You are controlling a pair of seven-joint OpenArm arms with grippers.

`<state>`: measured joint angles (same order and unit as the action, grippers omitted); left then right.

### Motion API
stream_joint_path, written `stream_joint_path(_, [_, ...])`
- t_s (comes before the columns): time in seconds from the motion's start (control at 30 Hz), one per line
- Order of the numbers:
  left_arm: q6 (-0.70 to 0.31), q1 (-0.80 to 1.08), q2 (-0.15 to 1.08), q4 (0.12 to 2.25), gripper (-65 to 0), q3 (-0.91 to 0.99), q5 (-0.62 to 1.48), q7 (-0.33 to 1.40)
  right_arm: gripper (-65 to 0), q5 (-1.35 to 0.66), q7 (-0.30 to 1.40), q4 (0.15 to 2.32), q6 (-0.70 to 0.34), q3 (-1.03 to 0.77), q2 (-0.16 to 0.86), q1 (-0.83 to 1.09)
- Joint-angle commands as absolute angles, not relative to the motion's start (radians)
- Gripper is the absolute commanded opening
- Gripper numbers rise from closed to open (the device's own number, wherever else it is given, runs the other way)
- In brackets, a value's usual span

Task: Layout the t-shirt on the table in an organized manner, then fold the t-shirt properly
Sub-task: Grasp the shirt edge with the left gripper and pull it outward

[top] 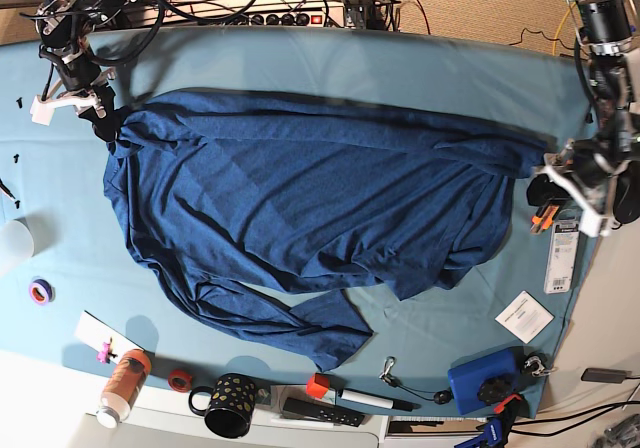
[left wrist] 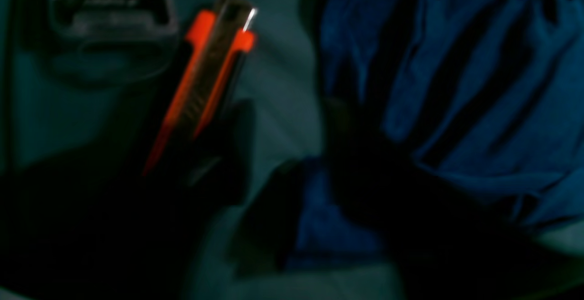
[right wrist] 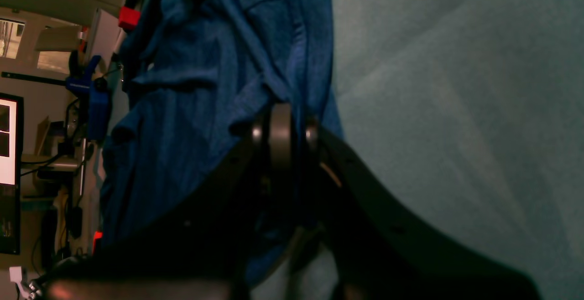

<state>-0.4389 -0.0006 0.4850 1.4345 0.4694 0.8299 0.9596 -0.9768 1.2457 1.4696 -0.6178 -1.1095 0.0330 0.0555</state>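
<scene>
t-shirt [top: 300, 198]: navy heathered knit, soft, spread w/ deep creases across worktop [top: 300, 63]
worktop: smooth teal cloth cover
right gripper [right wrist: 280, 131]: jaws pinched on shirt edge
left gripper [top: 560, 183]: jaws partly open, nothing held, beside shirt's other end

Navy t-shirt [top: 300, 198] spread wrinkled across teal table [top: 330, 63], sleeve toward front edge

A black polka-dot mug [top: 229, 405], an orange bottle [top: 122, 384] and a blue box [top: 484, 381] sit along the near edge. An orange utility knife [left wrist: 200, 85] lies beside a packaged item [left wrist: 112, 3]. A purple tape roll [top: 40, 291] lies apart.
</scene>
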Motion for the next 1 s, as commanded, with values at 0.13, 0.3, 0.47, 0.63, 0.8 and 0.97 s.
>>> stream_joint_path(0.13, [-0.421, 0.037, 0.507, 1.450, -28.1, 0.603, 0.972, 1.003, -65.0, -1.005, 1.235, 1.484, -0.625, -1.111, 0.050, 0.051])
stream_joint_path(0.3, [-0.409, 0.150, 0.499, 1.450, -28.1, 0.653, 1.026, 1.003, -65.0, -1.005, 1.234, 1.484, -0.625, -1.111, 0.049, 0.050])
stream_joint_path(0.47, [-0.409, 0.219, 0.454, 1.450, -28.1, 0.653, 1.057, 1.003, -65.0, -1.005, 1.235, 1.484, -0.625, -1.111, 0.049, 0.050])
stream_joint_path(0.63, [-0.413, 0.216, 0.407, 1.450, -28.1, 0.651, 1.060, 1.002, -65.0, -1.005, 1.236, 1.484, -0.625, -1.111, 0.049, 0.051])
stream_joint_path(0.8, [-0.412, 0.213, 0.407, 1.450, -28.1, 0.650, 1.060, 0.995, -65.0, -1.005, 1.236, 1.484, -0.625, -1.111, 0.050, 0.050])
stream_joint_path(0.97, [-0.412, 0.207, 0.407, 1.450, -28.1, 0.650, 1.059, 0.979, -65.0, -1.005, 1.236, 1.484, -0.625, -1.111, 0.050, 0.051])
